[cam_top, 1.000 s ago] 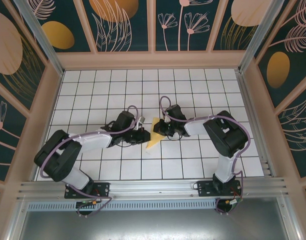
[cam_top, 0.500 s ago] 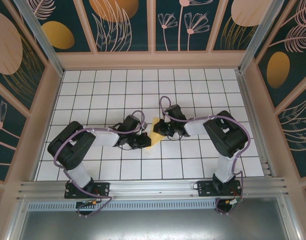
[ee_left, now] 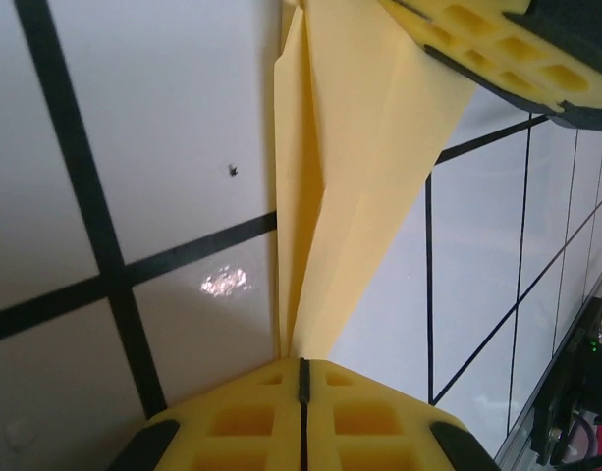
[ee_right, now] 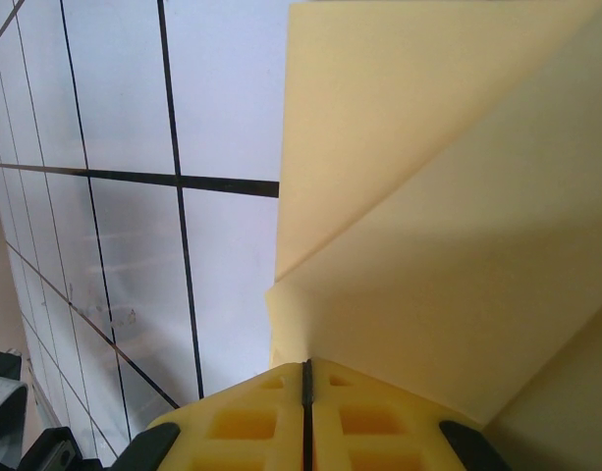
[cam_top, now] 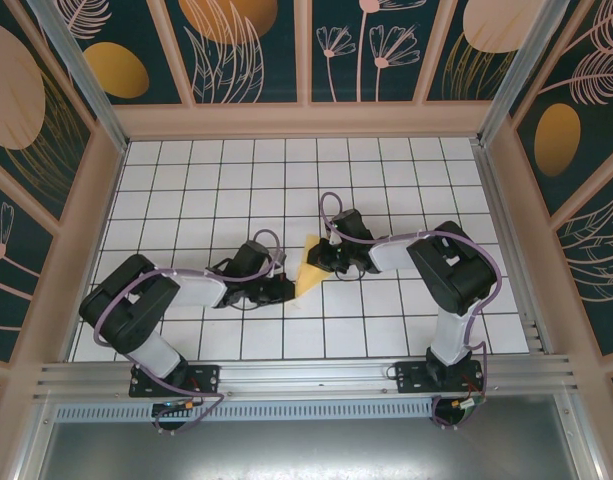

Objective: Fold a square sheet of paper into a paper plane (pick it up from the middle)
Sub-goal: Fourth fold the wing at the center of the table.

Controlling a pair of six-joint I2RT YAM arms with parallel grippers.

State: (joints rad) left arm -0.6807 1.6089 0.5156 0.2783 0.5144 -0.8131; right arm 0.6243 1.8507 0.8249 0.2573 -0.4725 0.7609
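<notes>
A pale-yellow paper wedge (cam_top: 308,272) is seen near the middle of the gridded white tabletop (cam_top: 386,190), its point turned toward the near side. It is flanked by 2 arms: the left pincer (cam_top: 286,290) is set against its near left edge, the right pincer (cam_top: 319,257) against its far right edge.

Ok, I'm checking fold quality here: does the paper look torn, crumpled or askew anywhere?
Nothing stands out. The folded yellow paper is a clean wedge with straight creases and no visible tears, pinched at opposite ends by the left gripper and the right gripper, both shut on it.
</notes>
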